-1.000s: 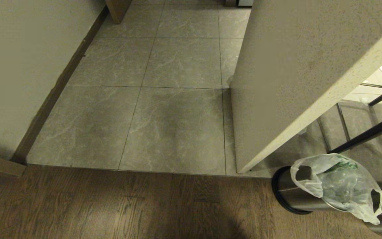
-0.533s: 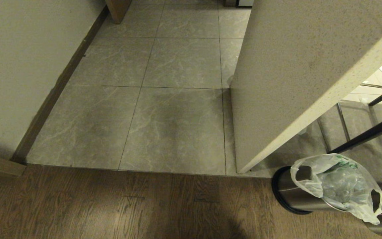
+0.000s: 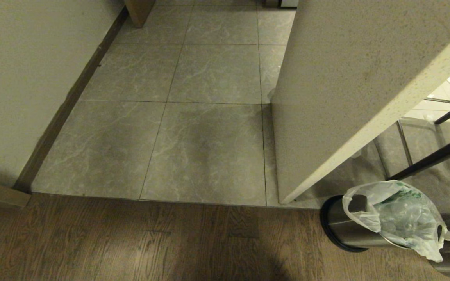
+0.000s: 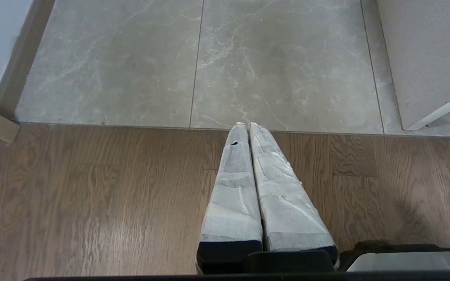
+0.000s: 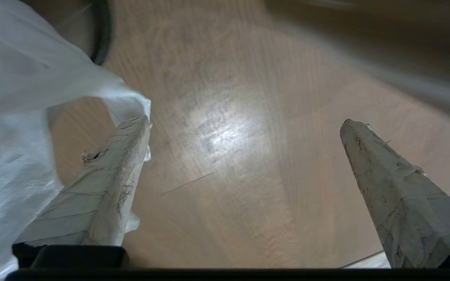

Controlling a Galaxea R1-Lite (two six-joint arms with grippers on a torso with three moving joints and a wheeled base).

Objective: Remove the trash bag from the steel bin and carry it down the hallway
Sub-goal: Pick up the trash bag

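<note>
The steel bin (image 3: 340, 228) stands on the wood floor at the lower right of the head view, its black rim (image 5: 106, 35) also showing in the right wrist view. The trash bag (image 3: 399, 214) sits in it, whitish and crinkled, green scraps showing through, handle loops sticking up. My right gripper (image 5: 245, 121) is open just beside the bag (image 5: 18, 82), and one finger (image 5: 108, 175) lies against a strip of a handle loop. Nothing sits between the fingers. My left gripper (image 4: 246, 125) is shut and empty over the wood floor. The hallway (image 3: 209, 117) runs ahead on grey tiles.
A cream speckled panel (image 3: 346, 89) rises right of the hallway, close behind the bin. Black and chrome bars (image 3: 436, 156) cross behind the bag. A cream wall with dark skirting (image 3: 65, 109) bounds the left. Wood planks (image 3: 131, 242) cover the floor in front.
The dark tip of my right gripper has come a little further in at the head view's right edge. The bag's near handle loop has narrowed. The left arm has not moved.
</note>
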